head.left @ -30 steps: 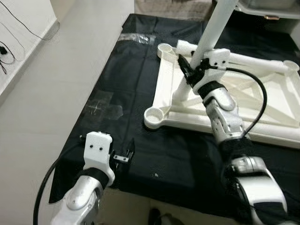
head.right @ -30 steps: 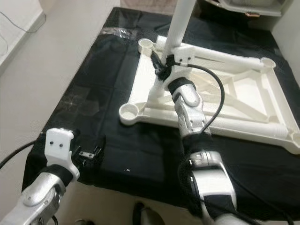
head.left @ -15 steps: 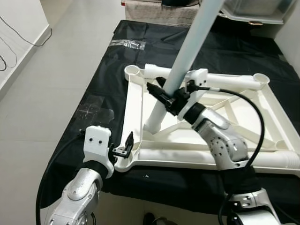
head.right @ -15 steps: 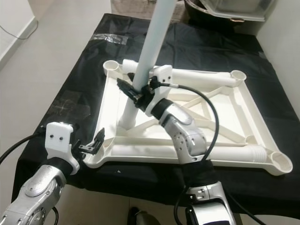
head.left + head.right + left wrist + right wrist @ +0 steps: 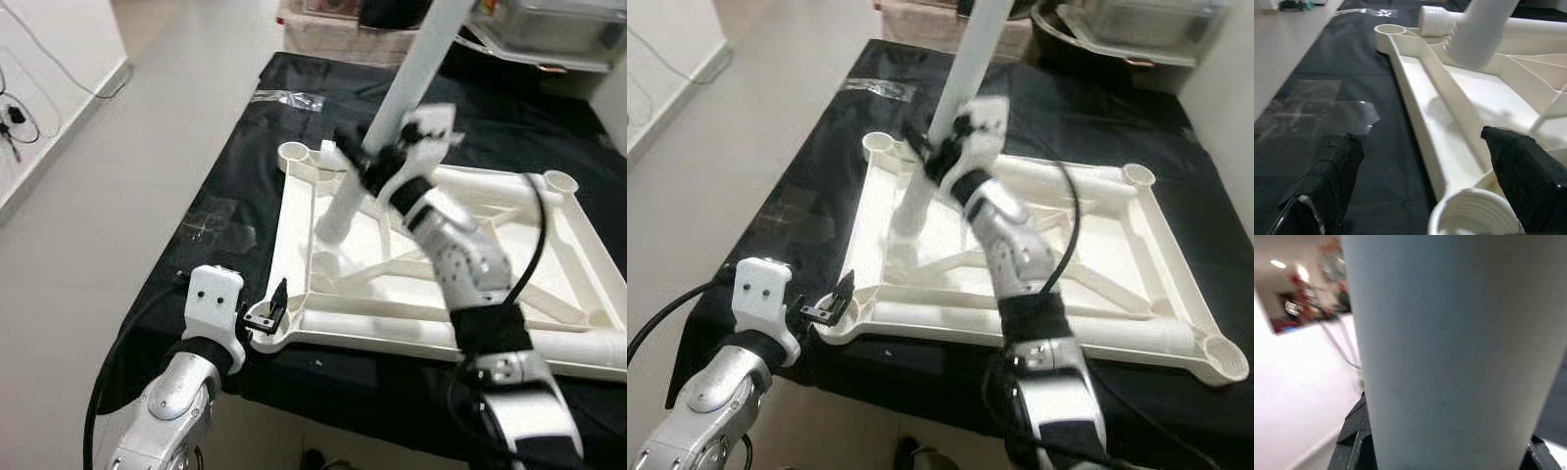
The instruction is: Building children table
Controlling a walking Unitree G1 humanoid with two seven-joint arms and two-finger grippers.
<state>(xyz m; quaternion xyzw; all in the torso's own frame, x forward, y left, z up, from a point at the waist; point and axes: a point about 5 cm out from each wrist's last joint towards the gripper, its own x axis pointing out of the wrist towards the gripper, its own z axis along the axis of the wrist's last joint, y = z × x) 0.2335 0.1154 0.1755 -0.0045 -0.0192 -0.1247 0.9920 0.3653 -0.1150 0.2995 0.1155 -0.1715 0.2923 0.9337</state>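
A white plastic children's table frame [image 5: 323, 323], square with diagonal ribs and a round socket at each corner, lies flat and upside down on a tabletop covered with black sheeting [image 5: 235, 186]. The frame serves as the landmark here.

A long white plastic tube leg [image 5: 407, 73] rises at a slant from the frame's far-left region; its lower end sits over the frame's inner panel near the far-left corner socket [image 5: 294, 152], and whether it touches the panel or hangs just above it cannot be told through the blur. The right gripper [image 5: 367, 162] has its jaws clamped on this leg a little above the lower end, and the right wrist view looks straight at the pale leg [image 5: 1449, 352] with black finger parts at either side.

The left gripper [image 5: 269, 311] is at the frame's near-left corner. In the left wrist view its two black tape-wrapped fingers [image 5: 1327, 171] stand wide apart, one outside the frame over the black sheeting and one over the frame's inside, with the threaded near-left corner socket [image 5: 1471, 213] between them; the jaws grip nothing.

A piece of clear tape [image 5: 284, 97] lies on the sheeting beyond the frame's far-left corner, and another clear patch [image 5: 217, 220] lies left of the frame. Pale floor [image 5: 88, 196] runs along the left of the tabletop.
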